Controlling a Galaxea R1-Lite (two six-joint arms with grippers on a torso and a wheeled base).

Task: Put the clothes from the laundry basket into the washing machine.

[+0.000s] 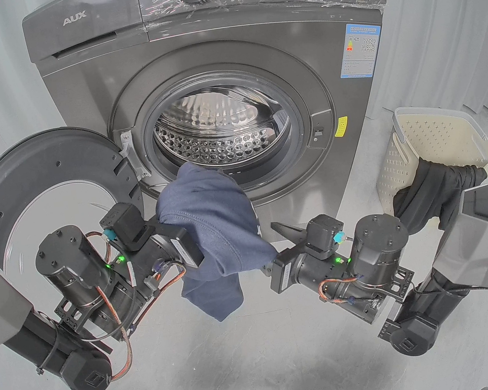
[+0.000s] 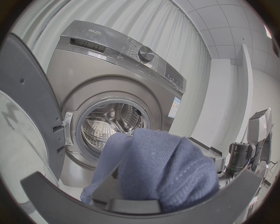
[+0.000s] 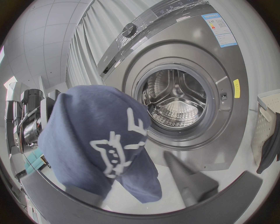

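Hanging before the open washing machine point(image 1: 74, 91), at the lower rim of its drum point(image 1: 219, 127), a navy sweater point(image 1: 215, 220) lay draped over the left hand point(image 1: 202, 234) and trailed down toward the floor point(image 1: 267, 357). That hand gripped it. The right hand point(image 1: 274, 247) stood spread wide just beside, one finger point(image 3: 186, 175) bare. The door point(image 1: 32, 174) stood open at the left. A cream laundry basket point(image 1: 444, 128) stood right of the machine, a dark garment point(image 1: 435, 192) over its rim.
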